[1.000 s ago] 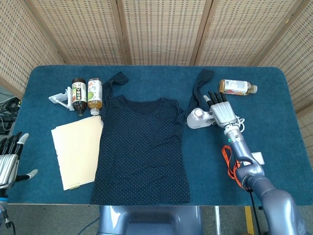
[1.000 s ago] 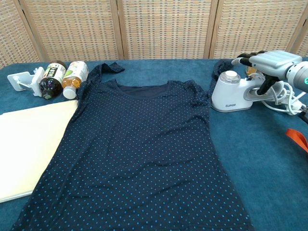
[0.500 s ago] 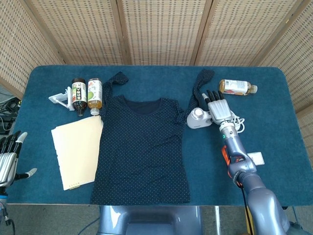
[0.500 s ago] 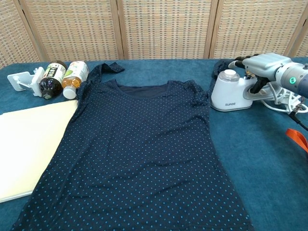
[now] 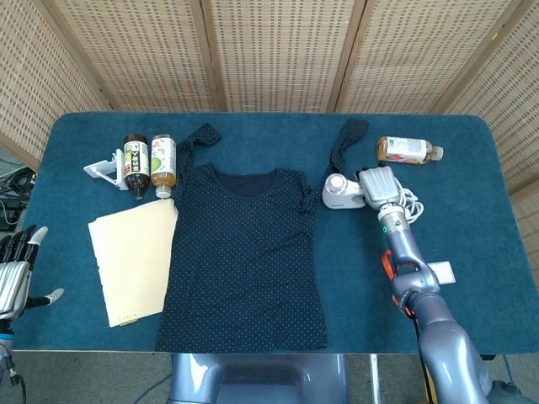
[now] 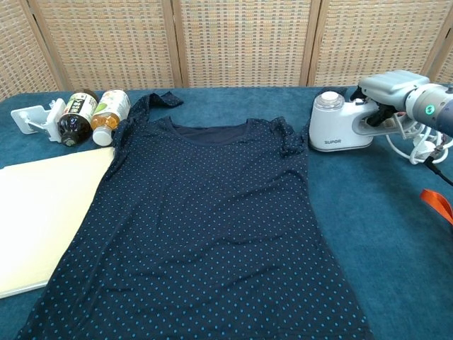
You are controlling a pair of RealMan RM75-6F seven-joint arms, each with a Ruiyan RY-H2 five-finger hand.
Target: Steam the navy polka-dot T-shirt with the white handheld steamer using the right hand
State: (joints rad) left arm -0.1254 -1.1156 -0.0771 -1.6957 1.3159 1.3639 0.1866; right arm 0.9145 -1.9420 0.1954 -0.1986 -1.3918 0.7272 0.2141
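The navy polka-dot T-shirt (image 5: 244, 252) lies spread flat in the middle of the blue table, neck toward the back; the chest view shows it too (image 6: 205, 219). The white handheld steamer (image 5: 340, 192) sits just beyond the shirt's right sleeve, its round cap up (image 6: 331, 124). My right hand (image 5: 379, 186) has its fingers curled round the steamer's handle and grips it (image 6: 391, 91). The steamer's base looks slightly raised off the cloth. My left hand (image 5: 17, 268) hangs beyond the table's left edge with its fingers apart and nothing in it.
Two drink bottles (image 5: 150, 162) and a white clip-like object (image 5: 103, 169) lie at the back left. A cream folder (image 5: 133, 259) borders the shirt's left side. Another bottle (image 5: 407, 150) lies back right. The steamer's white cord (image 6: 419, 145) and an orange strap (image 6: 437, 203) lie by my right arm.
My right hand's fingers, stretched over the steamer before, have closed round its handle. The steamer has shifted slightly back and up. My left hand has barely moved.
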